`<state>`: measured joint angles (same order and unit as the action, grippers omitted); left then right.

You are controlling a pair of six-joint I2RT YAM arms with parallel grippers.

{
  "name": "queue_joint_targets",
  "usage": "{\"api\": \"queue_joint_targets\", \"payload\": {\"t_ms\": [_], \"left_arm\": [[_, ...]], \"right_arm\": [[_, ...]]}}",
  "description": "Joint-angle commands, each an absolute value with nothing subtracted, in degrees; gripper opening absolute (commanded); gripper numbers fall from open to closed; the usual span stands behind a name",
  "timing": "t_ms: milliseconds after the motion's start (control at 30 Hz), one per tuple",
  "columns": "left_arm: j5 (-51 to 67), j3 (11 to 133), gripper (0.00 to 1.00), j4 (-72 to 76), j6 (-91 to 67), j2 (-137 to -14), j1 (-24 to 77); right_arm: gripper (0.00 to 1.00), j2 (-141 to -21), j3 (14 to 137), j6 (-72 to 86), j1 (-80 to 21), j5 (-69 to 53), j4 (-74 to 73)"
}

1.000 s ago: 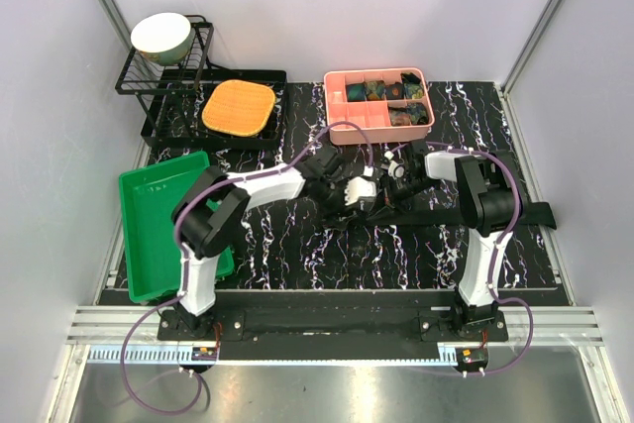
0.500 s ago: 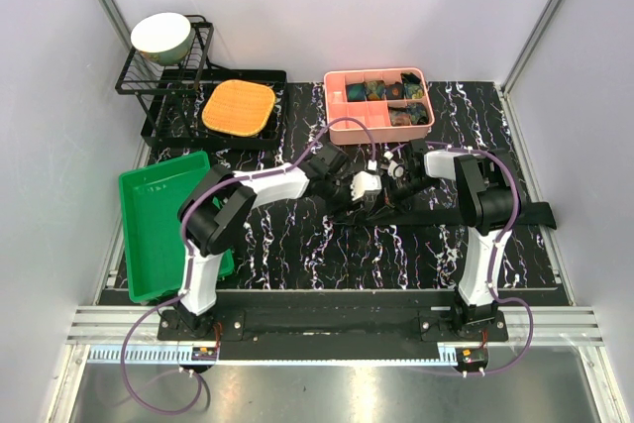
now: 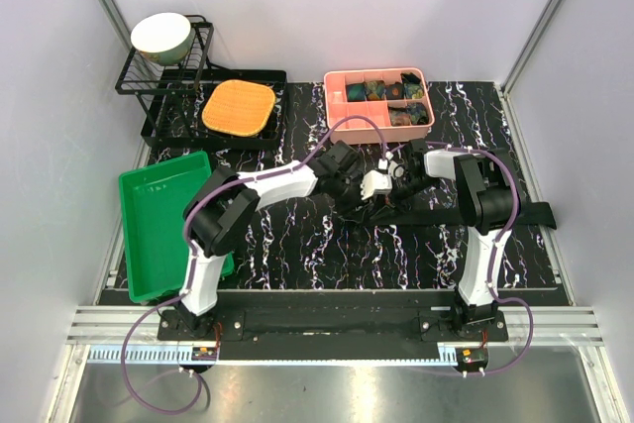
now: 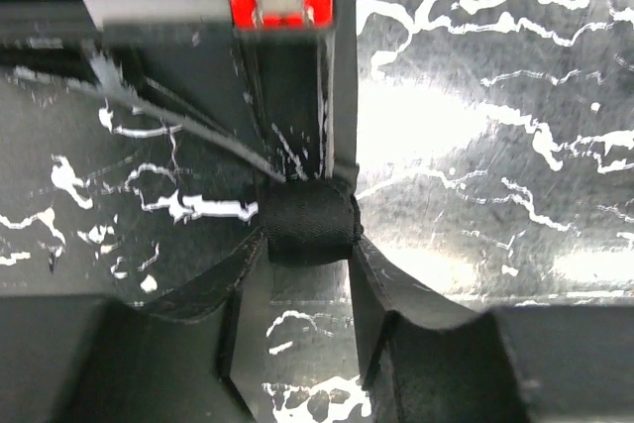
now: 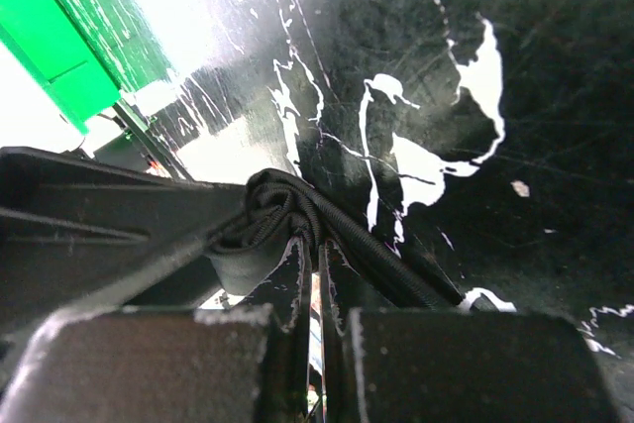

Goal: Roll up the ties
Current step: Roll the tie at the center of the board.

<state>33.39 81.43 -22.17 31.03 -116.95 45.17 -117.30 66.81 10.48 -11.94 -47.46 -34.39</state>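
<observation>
Black tie [image 4: 309,220] part-rolled — left gripper [image 4: 302,269] pinches the coil, right gripper [image 5: 312,250] clamps its tail; next: wind on, taut.

In the top view, the rolled end of the long black fabric necktie [image 3: 495,213] is covered by the left gripper [image 3: 363,202] and the right gripper [image 3: 382,198]. In the left wrist view, the finger bases are blurred and cut off by the bottom edge. The items in the pink plastic compartment box [image 3: 329,106] are shown too small to be identified.
</observation>
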Motion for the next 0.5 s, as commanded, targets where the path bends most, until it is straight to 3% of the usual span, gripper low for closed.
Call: {"api": "queue_joint_targets", "payload": {"t_ms": [0,467], "left_arm": [[37.88,85.34,0.34,-20.39,28.65,-119.70,46.76],[38.58,85.17,0.43,-20.30,29.00,-124.10,47.46]], "right_arm": [[0.00,-120.15,66.18,7.56,-12.22,-36.74,-32.61],[0.00,-120.94,66.80,8.26,-12.13,-37.18,-32.61]]}}
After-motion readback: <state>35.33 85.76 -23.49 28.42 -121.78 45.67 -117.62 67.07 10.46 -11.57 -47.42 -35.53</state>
